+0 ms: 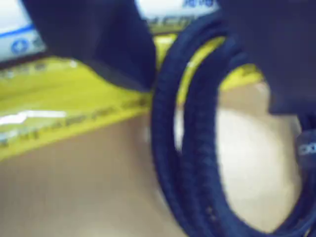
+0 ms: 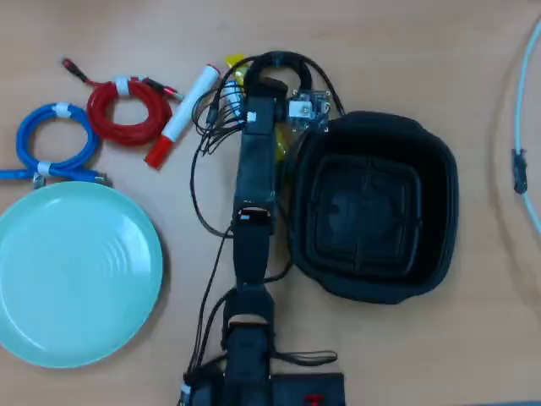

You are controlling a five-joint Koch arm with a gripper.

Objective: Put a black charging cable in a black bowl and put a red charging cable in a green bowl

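Observation:
In the wrist view my gripper (image 1: 212, 96) has one dark jaw on each side of the black charging cable (image 1: 197, 163). The coil lies roughly flat between the jaws and fills the view, blurred. In the overhead view the gripper (image 2: 275, 76) is at the far end of the arm, with the cable's loop (image 2: 283, 57) around its tip, just beyond the black bowl (image 2: 439, 178). The black bowl is empty. The red charging cable (image 2: 127, 114) lies coiled at the far left. The green bowl (image 2: 76, 271) sits empty at the near left.
A yellow packet (image 1: 64, 98) lies under the gripper and also shows in the overhead view (image 2: 233, 63). A white marker with a red cap (image 2: 182, 114) lies between the red cable and the arm. A blue coiled cable (image 2: 55, 144) lies beside the red one. A white cord (image 2: 520, 161) runs along the right edge.

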